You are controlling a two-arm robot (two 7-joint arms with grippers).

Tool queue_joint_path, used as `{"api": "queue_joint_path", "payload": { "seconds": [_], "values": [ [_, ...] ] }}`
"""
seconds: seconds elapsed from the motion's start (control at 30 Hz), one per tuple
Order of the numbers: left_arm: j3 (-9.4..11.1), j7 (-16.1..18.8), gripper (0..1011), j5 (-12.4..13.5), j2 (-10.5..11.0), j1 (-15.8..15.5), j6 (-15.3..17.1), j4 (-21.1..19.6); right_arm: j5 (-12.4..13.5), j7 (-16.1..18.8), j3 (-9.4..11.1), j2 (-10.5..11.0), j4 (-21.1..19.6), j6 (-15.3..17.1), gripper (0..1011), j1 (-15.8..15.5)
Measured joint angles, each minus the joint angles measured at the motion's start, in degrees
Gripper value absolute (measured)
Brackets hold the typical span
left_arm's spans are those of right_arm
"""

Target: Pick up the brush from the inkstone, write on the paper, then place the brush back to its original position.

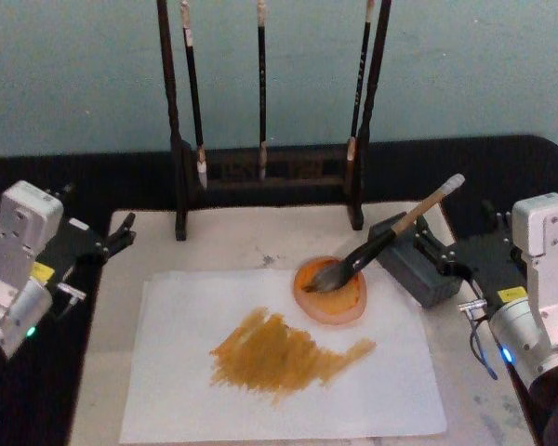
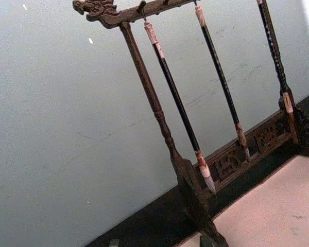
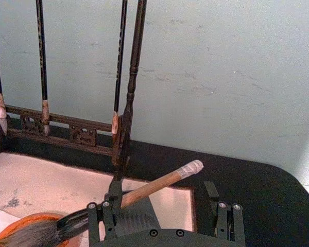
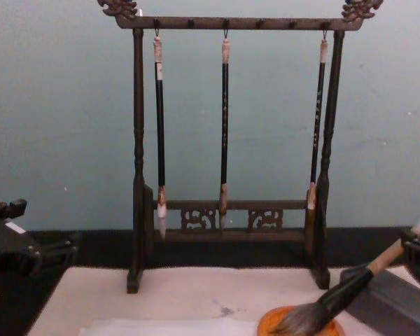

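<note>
Presently we are finding the brush (image 1: 391, 238) lying at a slant, its bristles sitting in the orange dish (image 1: 332, 291) and its pale handle leaning across the grey inkstone (image 1: 415, 259), white cap pointing up and back. In the chest view the brush (image 4: 357, 283) is rising from the dish (image 4: 287, 323) toward the right edge.

We are seeing the right pincer (image 1: 439, 253) sitting just beside the inkstone, at the handle's right. In the right wrist view its fingers (image 3: 109, 215) are standing well apart, and the handle (image 3: 154, 186) is passing close by one of them; it is gripping nothing.

We are noting the left pincer (image 1: 121, 232) resting at the mat's (image 1: 232, 243) left edge, well apart from the brush. Its fingers are looking fully parted and holding nothing.

The paper (image 1: 279, 367) is lying flat on the mat, carrying a broad ochre smear (image 1: 284, 353) near its middle, its far edge partly tucked under the dish.

Behind, three thin brushes are hanging on the dark rack (image 1: 265, 172) at the worktop's (image 1: 502, 172) rear.
</note>
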Motion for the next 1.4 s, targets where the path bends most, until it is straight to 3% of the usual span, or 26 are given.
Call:
{"api": "queue_joint_path", "payload": {
  "seconds": [1.4],
  "values": [
    [0.0,0.0,1010,0.0,0.0,0.0,0.0,0.0,0.1,0.0,-0.1,0.2,-0.1,0.1,1000,0.2]
  ]
}}
